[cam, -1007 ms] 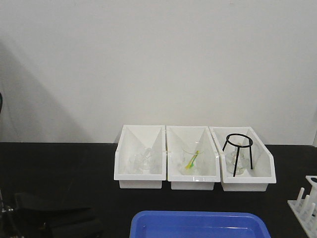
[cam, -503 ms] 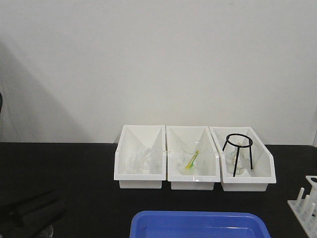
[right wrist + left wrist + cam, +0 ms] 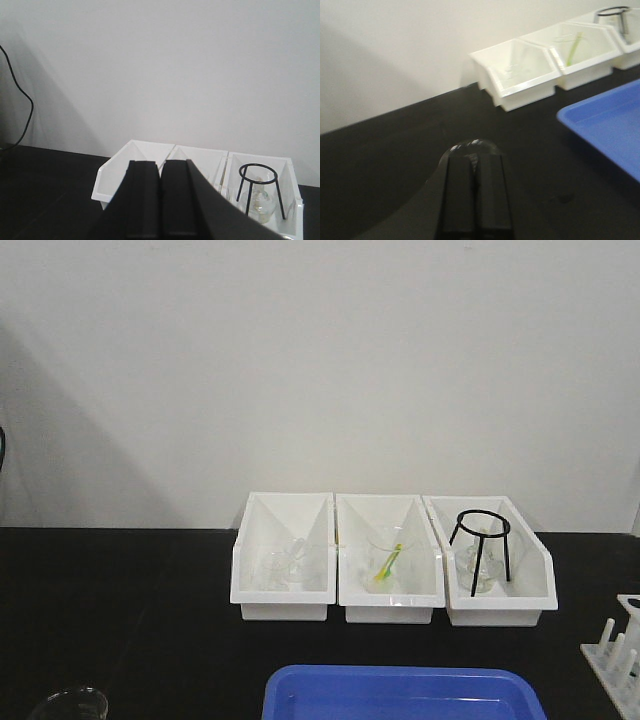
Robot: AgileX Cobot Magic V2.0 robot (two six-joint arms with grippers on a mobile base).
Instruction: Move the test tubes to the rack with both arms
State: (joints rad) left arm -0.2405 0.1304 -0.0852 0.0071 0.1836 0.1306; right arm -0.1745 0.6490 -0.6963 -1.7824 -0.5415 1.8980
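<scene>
Left arm gone from front view; beaker (image 3: 68,703) apparently uncovered.

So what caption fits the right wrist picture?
Shut right gripper facing three white bins, one holding a black ring stand.

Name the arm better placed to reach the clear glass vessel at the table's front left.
Left, probably: the glass vessel lies just beyond the left gripper, which is shut; the right gripper, also shut, faces the white bins instead.
</scene>
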